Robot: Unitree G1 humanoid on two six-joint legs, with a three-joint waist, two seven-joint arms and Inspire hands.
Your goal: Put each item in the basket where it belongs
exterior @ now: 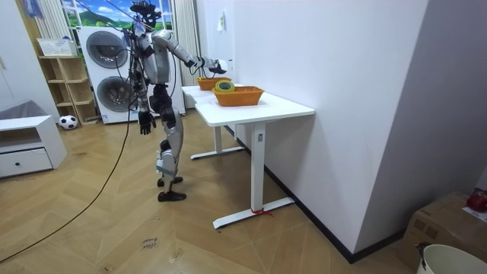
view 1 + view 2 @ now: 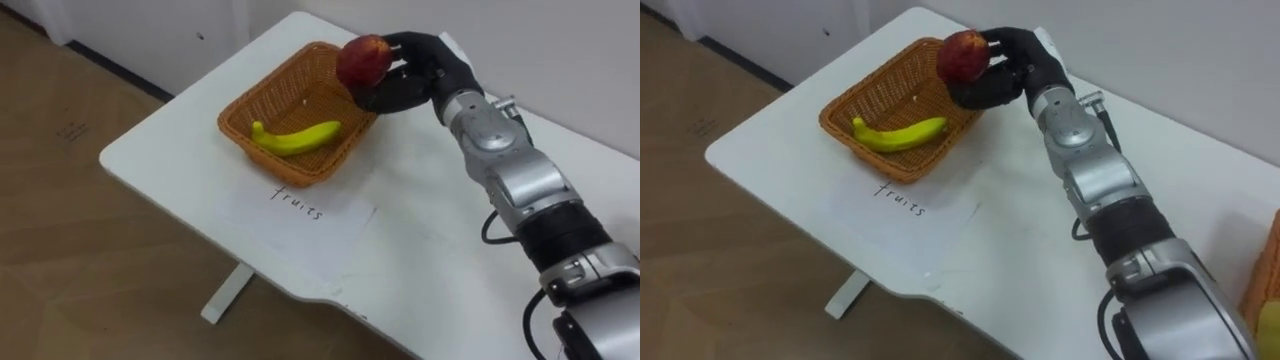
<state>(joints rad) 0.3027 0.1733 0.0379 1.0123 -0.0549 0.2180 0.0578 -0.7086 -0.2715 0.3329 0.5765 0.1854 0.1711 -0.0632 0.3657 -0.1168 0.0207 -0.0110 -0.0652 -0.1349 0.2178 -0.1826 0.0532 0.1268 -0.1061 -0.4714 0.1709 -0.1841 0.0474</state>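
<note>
The right hand [image 2: 425,68] was curled round a red apple [image 2: 364,60], holding it over the wicker basket [image 2: 285,90] where a banana [image 2: 297,138] lay. A labelled sheet [image 2: 300,215] lay before it on the worktop [image 2: 180,150]. A second basket [image 2: 1265,270] was cut off. The left hand [image 1: 144,122] hung low, its grip impossible to tell.

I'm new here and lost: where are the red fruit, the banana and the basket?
red fruit [image 2: 363,60], left eye view, its rounded front
banana [image 2: 297,138], left eye view, middle of its curve
basket [image 2: 290,165], left eye view, near wall
</note>
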